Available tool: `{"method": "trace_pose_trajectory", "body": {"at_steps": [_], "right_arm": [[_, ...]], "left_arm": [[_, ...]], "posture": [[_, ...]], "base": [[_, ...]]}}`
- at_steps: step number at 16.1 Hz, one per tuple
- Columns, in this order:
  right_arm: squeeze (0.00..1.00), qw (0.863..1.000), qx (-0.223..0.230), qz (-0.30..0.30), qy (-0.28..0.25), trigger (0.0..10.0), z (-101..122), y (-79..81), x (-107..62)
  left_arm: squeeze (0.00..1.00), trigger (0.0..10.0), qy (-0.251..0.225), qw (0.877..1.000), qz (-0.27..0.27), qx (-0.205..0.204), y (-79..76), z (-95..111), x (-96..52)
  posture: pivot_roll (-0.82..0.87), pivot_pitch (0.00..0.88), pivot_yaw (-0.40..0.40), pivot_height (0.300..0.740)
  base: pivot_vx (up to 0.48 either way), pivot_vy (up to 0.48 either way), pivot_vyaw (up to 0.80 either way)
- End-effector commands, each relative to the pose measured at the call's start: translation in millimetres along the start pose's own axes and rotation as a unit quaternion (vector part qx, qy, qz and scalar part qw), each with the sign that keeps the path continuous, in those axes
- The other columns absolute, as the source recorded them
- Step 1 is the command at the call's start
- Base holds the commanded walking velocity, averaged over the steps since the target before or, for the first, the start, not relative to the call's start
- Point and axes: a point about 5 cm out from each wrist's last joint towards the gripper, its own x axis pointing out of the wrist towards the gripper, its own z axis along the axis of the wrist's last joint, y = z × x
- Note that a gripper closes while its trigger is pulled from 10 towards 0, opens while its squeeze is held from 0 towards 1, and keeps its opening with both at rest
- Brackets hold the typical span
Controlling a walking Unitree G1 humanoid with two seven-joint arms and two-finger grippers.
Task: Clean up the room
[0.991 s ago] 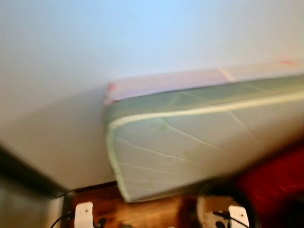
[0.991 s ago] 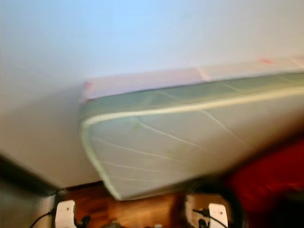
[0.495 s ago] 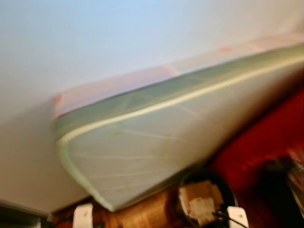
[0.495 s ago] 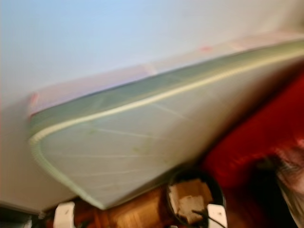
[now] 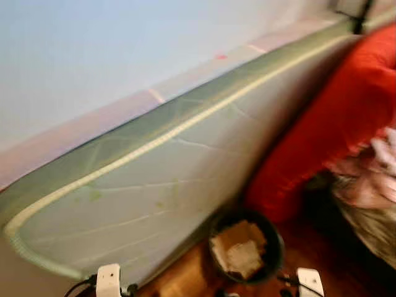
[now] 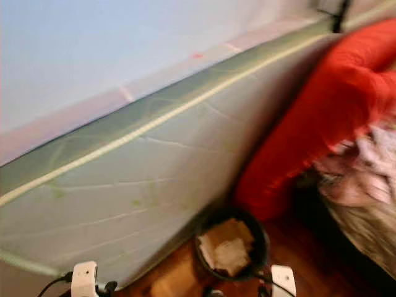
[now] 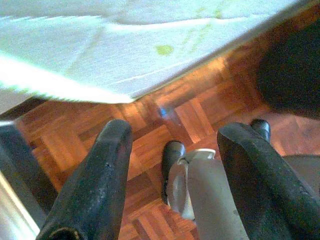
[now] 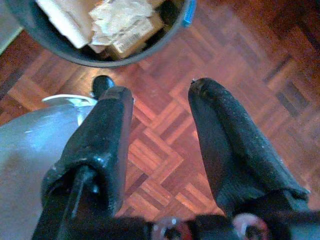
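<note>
Parquet floor (image 8: 165,145) under spread right jaws; bin (image 8: 75,50) paper-filled.

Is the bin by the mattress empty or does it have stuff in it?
Not empty. The bin stands upright on the floor with cardboard and crumpled paper inside.

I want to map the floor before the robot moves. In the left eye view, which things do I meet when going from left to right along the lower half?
Mattress leaning on the wall → dark bin holding cardboard and paper → red cushion → heap of patterned cloth at the right edge.
</note>
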Motion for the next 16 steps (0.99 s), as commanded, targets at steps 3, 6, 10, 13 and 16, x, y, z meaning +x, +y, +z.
{"method": "trace_pose_trajectory", "body": {"at_steps": [3, 6, 10, 13, 16], "right_arm": [[0.0, 0.996, 0.058, 0.046, -0.04, 10.0, 74.0, 21.7, 14.4], [0.0, 0.996, 0.071, 0.041, -0.046, 10.0, 75.1, 21.7, 14.4], [0.0, 0.995, 0.079, 0.037, -0.052, 10.0, 76.2, 21.3, 14.4], [0.0, 0.995, 0.078, 0.037, -0.052, 10.0, 76.4, 21.4, 14.4], [0.0, 0.995, 0.078, 0.037, -0.051, 10.0, 76.4, 21.6, 14.5]], "left_arm": [[0.0, 10.0, 0.042, 0.997, -0.035, 0.051, -4.9, 8.9, 5.4], [0.0, 10.0, 0.04, 0.997, -0.035, 0.054, -4.7, 10.0, 5.7], [0.0, 10.0, 0.04, 0.997, -0.032, 0.055, -4.4, 10.5, 5.8], [0.0, 10.0, 0.041, 0.997, -0.031, 0.054, -4.2, 10.5, 5.8], [0.0, 10.0, 0.04, 0.997, -0.031, 0.055, -4.0, 10.8, 5.9]], "posture": [[0.08, 0.0, -0.061, 0.74], [0.08, 0.0, -0.06, 0.74], [0.07, 0.0, -0.062, 0.74], [0.07, 0.0, -0.061, 0.74], [0.07, 0.0, -0.06, 0.74]], "base": [[0.0, 0.0, -0.76], [0.0, 0.0, -0.25], [0.0, -0.277, 0.0], [0.0, -0.28, 0.0], [0.0, -0.326, 0.0]]}}
